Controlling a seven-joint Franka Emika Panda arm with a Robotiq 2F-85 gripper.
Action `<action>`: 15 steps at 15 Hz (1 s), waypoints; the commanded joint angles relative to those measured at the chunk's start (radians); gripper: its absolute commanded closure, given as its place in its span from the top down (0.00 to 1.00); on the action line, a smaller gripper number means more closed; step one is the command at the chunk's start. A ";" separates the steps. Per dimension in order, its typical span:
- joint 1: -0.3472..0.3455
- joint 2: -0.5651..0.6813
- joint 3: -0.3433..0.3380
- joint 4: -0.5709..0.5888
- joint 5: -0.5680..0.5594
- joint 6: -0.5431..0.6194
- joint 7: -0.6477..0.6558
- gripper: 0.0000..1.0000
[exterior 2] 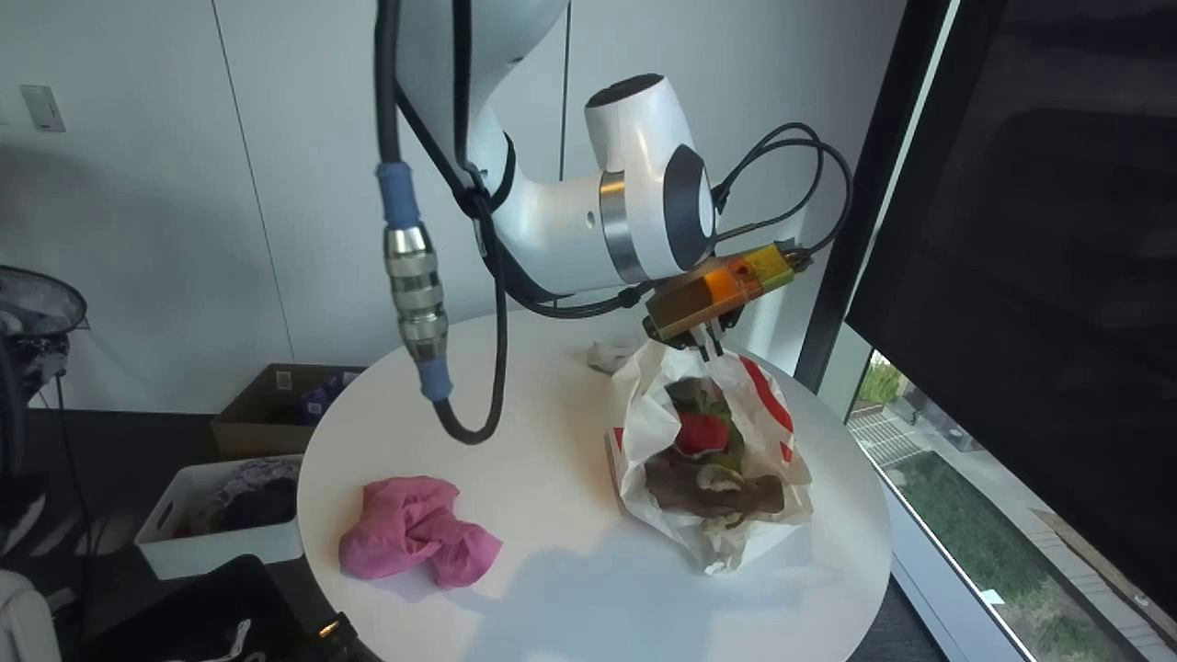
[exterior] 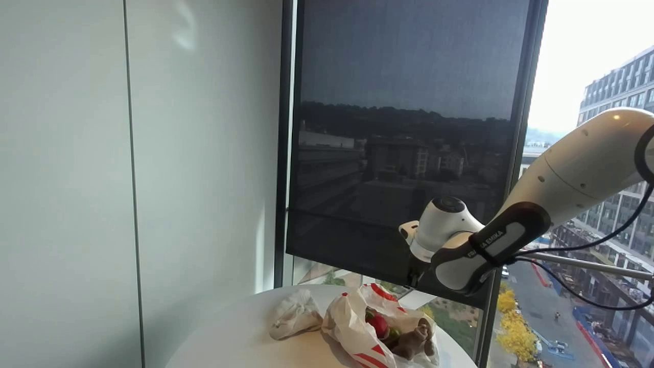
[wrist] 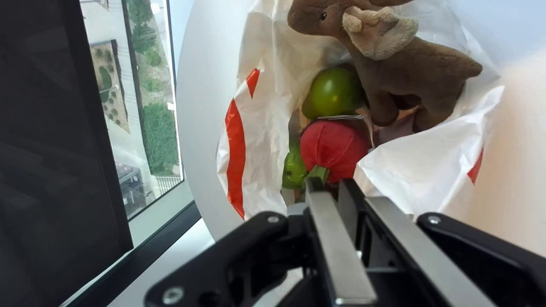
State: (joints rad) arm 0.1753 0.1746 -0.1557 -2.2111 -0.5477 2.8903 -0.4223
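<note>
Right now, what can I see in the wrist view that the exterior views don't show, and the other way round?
Only the wrist view makes out the dark eye of the brown plush toy.

Only the exterior views show the white arm, in both, and the pink cloth, in an exterior view.

All share the white-and-red bag, the red round thing inside, the toy, the fingers, the table and the dark window shade.
</note>
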 commanded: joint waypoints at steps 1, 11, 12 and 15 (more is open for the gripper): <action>-0.068 -0.096 0.088 -0.088 0.065 -0.120 -0.026 0.43; -0.137 0.180 0.089 -0.057 -0.064 -0.029 -0.029 1.00; -0.133 0.219 0.081 -0.039 -0.095 -0.015 -0.025 1.00; -0.083 0.325 0.011 0.032 -0.230 0.049 0.009 1.00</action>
State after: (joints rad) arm 0.0476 0.3939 -0.0797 -2.2712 -0.6634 2.8719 -0.4409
